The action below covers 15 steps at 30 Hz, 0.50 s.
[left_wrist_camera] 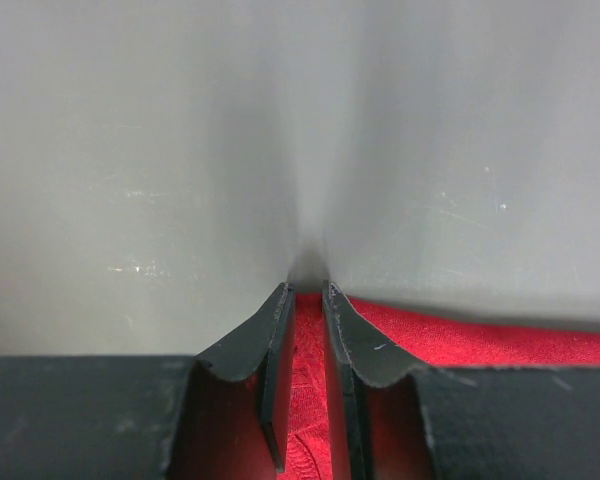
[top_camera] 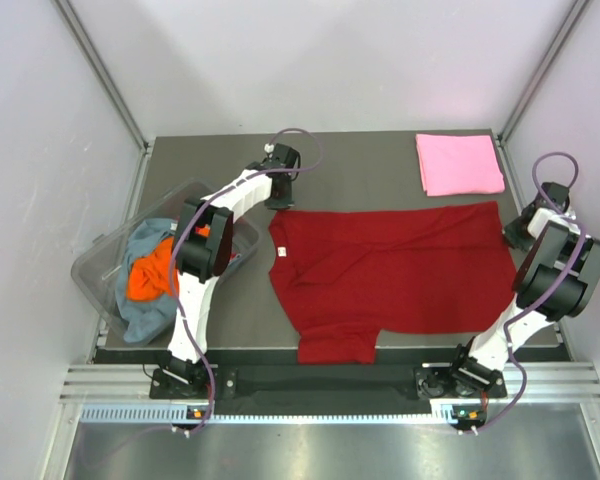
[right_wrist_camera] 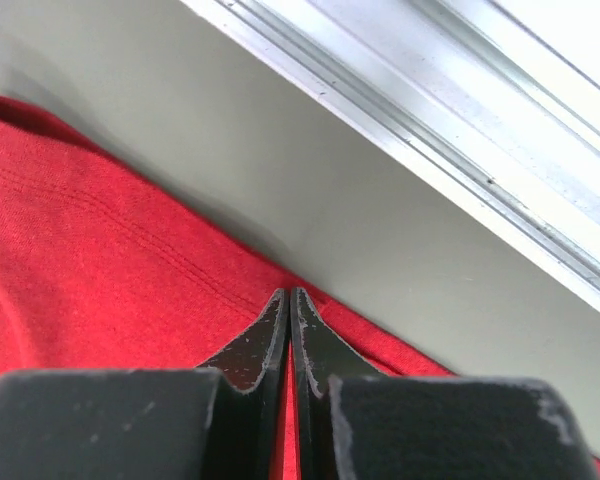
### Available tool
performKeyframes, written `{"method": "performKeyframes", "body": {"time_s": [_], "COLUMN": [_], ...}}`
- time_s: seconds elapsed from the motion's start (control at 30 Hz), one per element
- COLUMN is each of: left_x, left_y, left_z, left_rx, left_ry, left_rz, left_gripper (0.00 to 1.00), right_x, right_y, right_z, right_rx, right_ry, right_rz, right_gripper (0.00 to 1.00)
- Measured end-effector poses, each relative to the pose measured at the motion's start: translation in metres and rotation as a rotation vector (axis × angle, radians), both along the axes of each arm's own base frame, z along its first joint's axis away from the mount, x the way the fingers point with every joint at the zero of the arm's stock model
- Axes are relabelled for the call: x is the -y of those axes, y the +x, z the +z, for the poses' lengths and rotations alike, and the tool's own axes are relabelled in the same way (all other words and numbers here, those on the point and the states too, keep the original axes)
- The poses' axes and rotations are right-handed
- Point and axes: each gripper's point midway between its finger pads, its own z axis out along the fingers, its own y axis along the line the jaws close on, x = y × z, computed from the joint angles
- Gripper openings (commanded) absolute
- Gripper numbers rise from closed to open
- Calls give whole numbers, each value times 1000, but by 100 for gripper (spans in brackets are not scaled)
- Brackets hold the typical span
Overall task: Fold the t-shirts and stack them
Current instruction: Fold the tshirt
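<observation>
Over on the left sits a clear plastic tub (top_camera: 92, 262) with an orange t-shirt (top_camera: 145, 281) bunched on a grey-blue t-shirt (top_camera: 145, 316), both waiting their turn. Next along, the left gripper (left_wrist_camera: 305, 291) is down at the far edge of the dark red t-shirt (top_camera: 400, 265), by the shoulder; its jaws stand only narrowly apart with red cloth filling the gap, so I take it as pinched on that edge. The shirt itself lies spread across the middle of the table (top_camera: 360, 165), collar toward the left with its white neck label (top_camera: 283, 252) showing, one sleeve pointing at the near edge, the body running off to the right. It is plain knit, matte, with a few soft creases and a stitched hem. It looks light and limp; I'd expect it to sag and drag rather than hold any shape, so it wants taking by corners or hems with both arms at once, lifted evenly so the fold lands straight. At its right-hand edge the right gripper (right_wrist_camera: 288, 293) has its jaws pressed together with a sliver of red hem between them, nipped on the cloth as far as I can judge. Beyond it, at the far right corner, a light pink t-shirt (top_camera: 458, 163) lies folded flat, only narrowly apart from the red one.
</observation>
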Motion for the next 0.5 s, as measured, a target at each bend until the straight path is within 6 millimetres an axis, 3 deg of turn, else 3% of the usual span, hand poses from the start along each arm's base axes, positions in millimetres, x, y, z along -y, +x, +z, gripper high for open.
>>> {"method": "performKeyframes", "body": {"time_s": [0.1, 0.23, 0.33, 0.5], "left_x": [1, 5, 8, 13], "left_y": [0, 0, -2, -6], "left_z": [0, 2, 4, 11], "left_rx": [-2, -8, -19, -33], "left_ry": [-4, -24, -37, -43], "left_rz": [-3, -26, -63, -150], "left_gripper": [27, 36, 41, 43], "right_x": [1, -2, -8, -20], "right_y": [-1, -2, 0, 20], "right_z": [0, 4, 12, 33], "right_rx": [-3, -4, -4, 35], "right_ry": [-6, 5, 18, 19], "right_rz": [-9, 7, 32, 100], "right_gripper": [0, 23, 32, 35]}}
